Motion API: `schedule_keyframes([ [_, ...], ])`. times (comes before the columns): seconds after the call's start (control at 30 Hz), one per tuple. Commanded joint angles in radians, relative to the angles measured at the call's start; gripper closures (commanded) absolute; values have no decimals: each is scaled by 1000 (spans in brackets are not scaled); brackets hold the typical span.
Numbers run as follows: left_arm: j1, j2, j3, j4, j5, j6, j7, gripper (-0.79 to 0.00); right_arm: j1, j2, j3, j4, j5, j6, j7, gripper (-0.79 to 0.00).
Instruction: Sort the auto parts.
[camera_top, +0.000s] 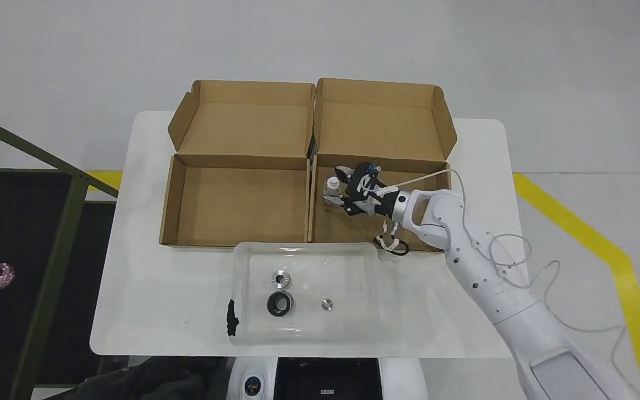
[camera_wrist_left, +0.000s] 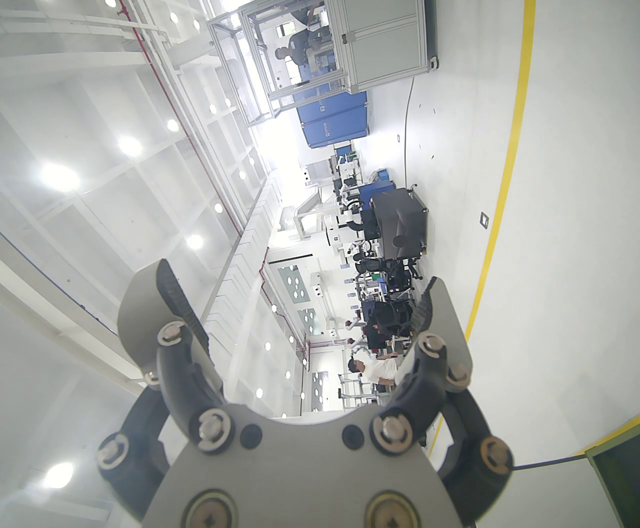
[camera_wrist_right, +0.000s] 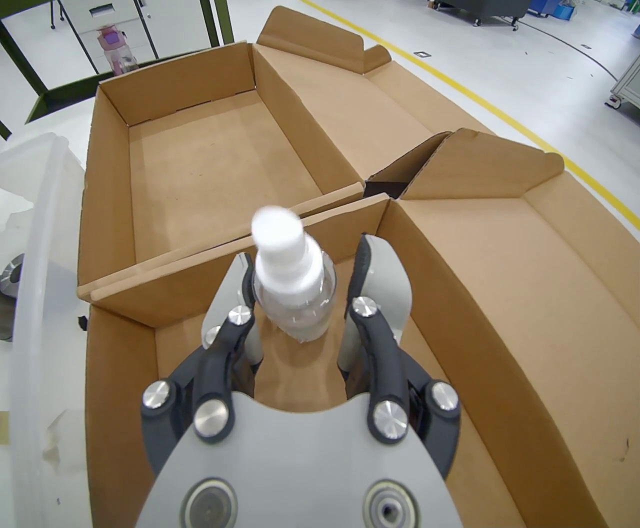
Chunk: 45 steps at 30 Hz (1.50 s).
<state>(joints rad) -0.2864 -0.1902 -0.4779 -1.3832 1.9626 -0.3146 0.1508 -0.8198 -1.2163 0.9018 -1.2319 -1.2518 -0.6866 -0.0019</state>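
A small clear bottle (camera_wrist_right: 295, 305) with a white cap (camera_top: 333, 185) stands tilted between the fingers of my right gripper (camera_wrist_right: 305, 260), low inside the right cardboard box (camera_wrist_right: 525, 280), near the wall it shares with the left cardboard box (camera_wrist_right: 210, 165). One finger (camera_wrist_right: 246, 290) touches the bottle. A strip of cardboard shows between the bottle and the other finger (camera_wrist_right: 367, 280), so the gripper is open. In the top view the right gripper (camera_top: 340, 190) sits at the right box's left side. My left gripper (camera_wrist_left: 299, 280) is open, holds nothing and points up into the room.
A clear plastic bin (camera_top: 250, 255) in front of the boxes holds a silver ring (camera_top: 281, 278), a dark ring (camera_top: 279, 303) and a small silver disc (camera_top: 327, 303). A small black piece (camera_top: 230, 318) lies by the bin's left side. Both boxes' lids stand open at the back.
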Motion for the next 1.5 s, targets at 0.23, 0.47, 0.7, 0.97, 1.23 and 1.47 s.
schedule_keyframes([
  [0.23, 0, 0, 0, 0, 0, 0, 0, -785, -10, 11, 41, -87, -32, -7, 19, -785],
  [0.47, 0, 0, 0, 0, 0, 0, 0, -785, -73, 38, 113, -267, 16, -86, 155, -785],
  [0.7, 0, 0, 0, 0, 0, 0, 0, -785, -175, 64, 181, -486, 49, -111, 303, -785],
  [0.97, 0, 0, 0, 0, 0, 0, 0, -785, -269, 83, 188, -655, 37, -158, 391, -785],
  [1.23, 0, 0, 0, 0, 0, 0, 0, -785, -356, 98, 179, -765, 27, -203, 442, -785],
  [1.47, 0, 0, 0, 0, 0, 0, 0, -785, -411, 110, 150, -818, -9, -238, 493, -785],
])
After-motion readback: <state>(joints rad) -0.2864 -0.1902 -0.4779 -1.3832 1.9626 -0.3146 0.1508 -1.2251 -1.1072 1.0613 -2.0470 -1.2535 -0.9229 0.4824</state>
